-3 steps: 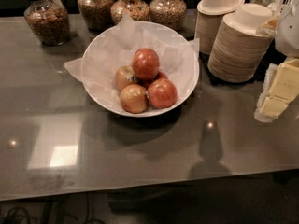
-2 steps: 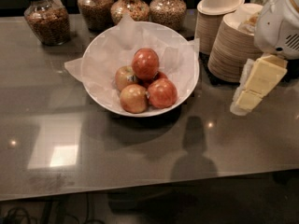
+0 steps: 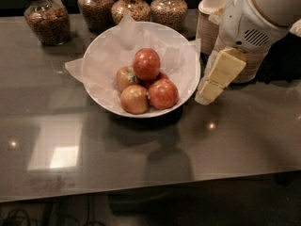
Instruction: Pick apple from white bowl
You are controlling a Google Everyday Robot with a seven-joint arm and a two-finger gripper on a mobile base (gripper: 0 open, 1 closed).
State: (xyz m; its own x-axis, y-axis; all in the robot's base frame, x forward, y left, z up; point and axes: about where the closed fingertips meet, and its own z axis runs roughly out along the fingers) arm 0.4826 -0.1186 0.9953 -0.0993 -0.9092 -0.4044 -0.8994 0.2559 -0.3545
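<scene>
The gripper (image 3: 209,92) is hanging at the right side of the scene, tilted down and to the left, with its pale yellow tip sitting just beside the right rim of the white bowl (image 3: 160,29) and well above the table (image 3: 141,159) (whether it is open or closed cannot be told from this angle). It is not holding anything and is not touching the fruit. Above it, the white arm housing (image 3: 254,22) is reaching in from the upper right corner and partly covering the stacked paper bowls (image 3: 205,32) standing behind it. The white bowl is sitting near the middle of the table, lined with crumpled tissue paper (image 3: 106,55) that is spilling over its left edge. The apple (image 3: 146,64), deep red and glossy, is resting on top of the pile inside the bowl, well left of the gripper. Four other apples are lying under and around it, among them a yellower one (image 3: 125,77) to its left, a second yellowish one (image 3: 134,99) at the front, and a smaller orange-red one (image 3: 163,93) at the front right, closest to the gripper. Along the back edge of the table, four glass jars of grains or nuts are standing in a row: one (image 3: 46,19) at far left and three (image 3: 130,6) clustered behind the bowl.
</scene>
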